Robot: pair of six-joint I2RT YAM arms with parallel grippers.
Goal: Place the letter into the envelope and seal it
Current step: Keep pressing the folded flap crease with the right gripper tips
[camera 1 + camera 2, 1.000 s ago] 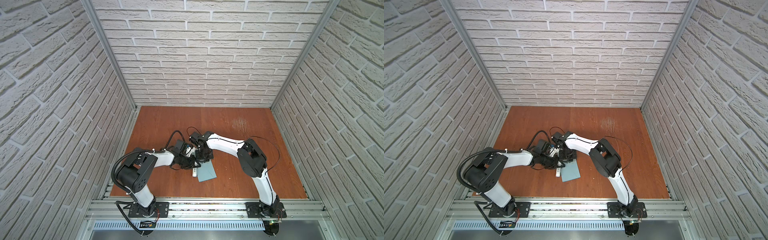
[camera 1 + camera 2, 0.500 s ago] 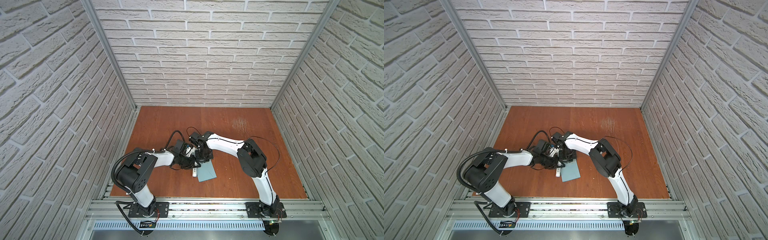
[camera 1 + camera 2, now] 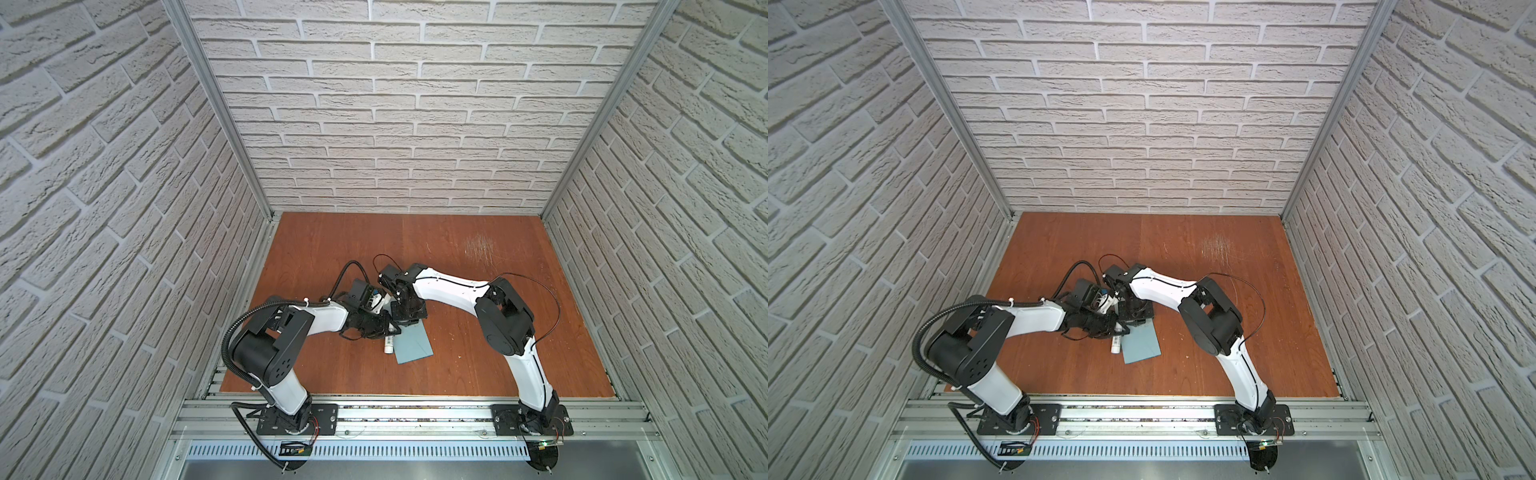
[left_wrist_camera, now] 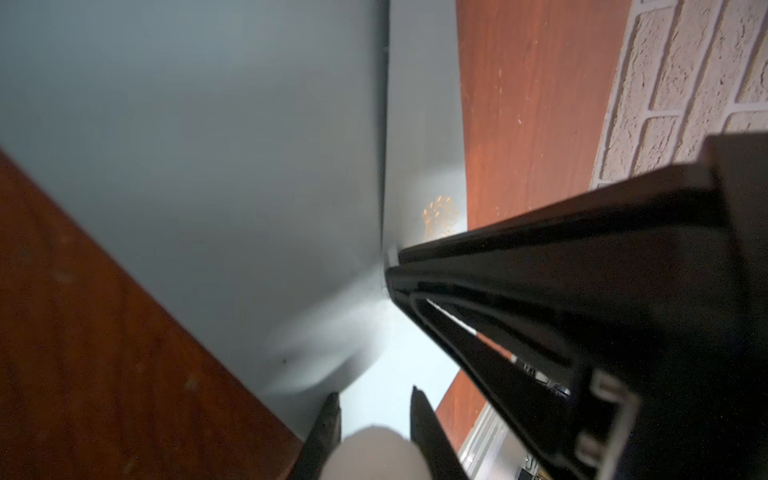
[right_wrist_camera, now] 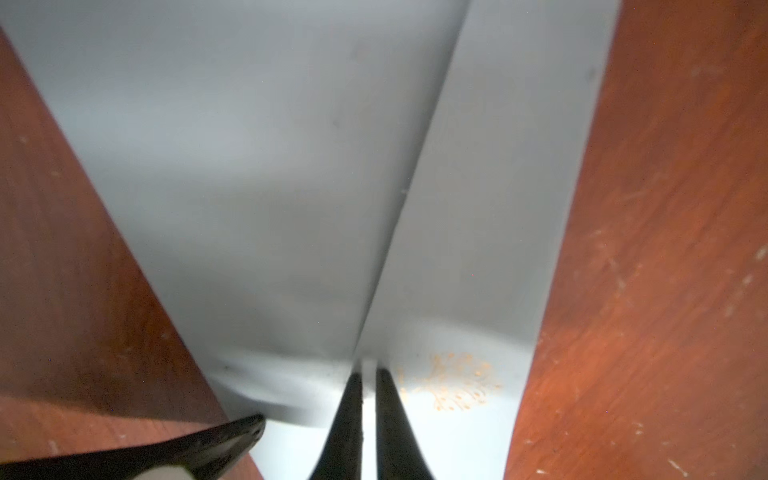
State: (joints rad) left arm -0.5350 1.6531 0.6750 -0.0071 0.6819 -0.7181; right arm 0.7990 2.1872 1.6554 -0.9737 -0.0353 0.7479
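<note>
- On the left of the table (image 3: 478,332), the left gripper (image 4: 374,399) is clamped on the white stick (image 3: 389,344). The stick's free end lies just beside the envelope's left edge. Against the top views of a second ago, neither has shifted.
- In the middle, the envelope (image 3: 413,345) lies flat on the wood, at the same spot and angle as before, with its far end under both tools.
- The letter lies nowhere on the bare wood. An orange ornament (image 5: 455,382) shows faintly on the envelope paper, so I judge the letter is inside.
- On the right, the right gripper (image 5: 369,374) bears on the envelope's seam, its fingers nearly together with only a thin slit between them. I cannot tell whether paper is nipped there. Its arm has not moved either.
- With nothing displaced, insertion looks done and sealing is the step in hand.
</note>
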